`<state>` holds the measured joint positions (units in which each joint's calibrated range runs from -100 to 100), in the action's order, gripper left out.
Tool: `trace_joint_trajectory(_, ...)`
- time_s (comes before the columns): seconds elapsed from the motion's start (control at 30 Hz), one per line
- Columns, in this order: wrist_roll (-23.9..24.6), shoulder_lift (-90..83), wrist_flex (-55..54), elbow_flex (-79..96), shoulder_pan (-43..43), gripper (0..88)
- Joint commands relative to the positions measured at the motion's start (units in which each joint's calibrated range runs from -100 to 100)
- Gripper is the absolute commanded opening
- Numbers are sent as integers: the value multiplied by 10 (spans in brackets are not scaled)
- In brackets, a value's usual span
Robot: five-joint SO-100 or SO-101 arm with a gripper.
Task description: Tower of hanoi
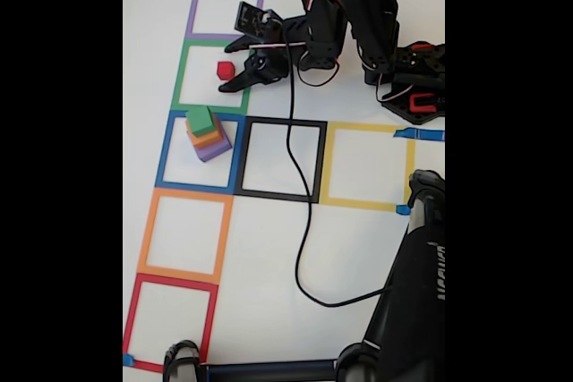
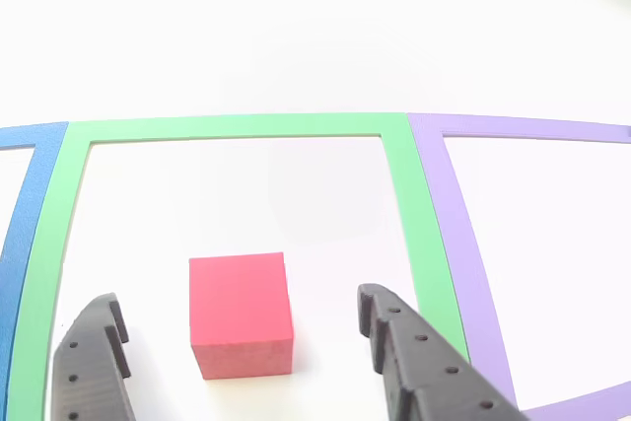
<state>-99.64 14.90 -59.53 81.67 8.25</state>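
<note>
The red block (image 1: 226, 69) (image 2: 241, 315), the smallest one, rests on the white table inside the green tape square (image 1: 179, 78) (image 2: 227, 126). My gripper (image 1: 226, 67) (image 2: 237, 303) is open around it, one finger on each side with a gap to the block on both sides. The rest of the tower of hanoi stands in the blue tape square (image 1: 164, 154): a purple block (image 1: 215, 149) at the bottom, an orange block (image 1: 208, 139) on it and a green block (image 1: 200, 120) on top.
More tape squares lie around: purple (image 1: 192, 6) (image 2: 463, 234), black (image 1: 285, 160), yellow (image 1: 367, 165), orange (image 1: 183, 234) and red (image 1: 170, 321). A black cable (image 1: 303, 221) runs across the table. A black stand (image 1: 416, 292) fills the lower right.
</note>
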Motion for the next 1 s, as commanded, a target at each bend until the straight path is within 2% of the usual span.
trace_joint_trajectory(0.0,-4,-2,-12,-10,-9,245)
trace_joint_trajectory(0.97,-4,10,-2,-18,-34,48)
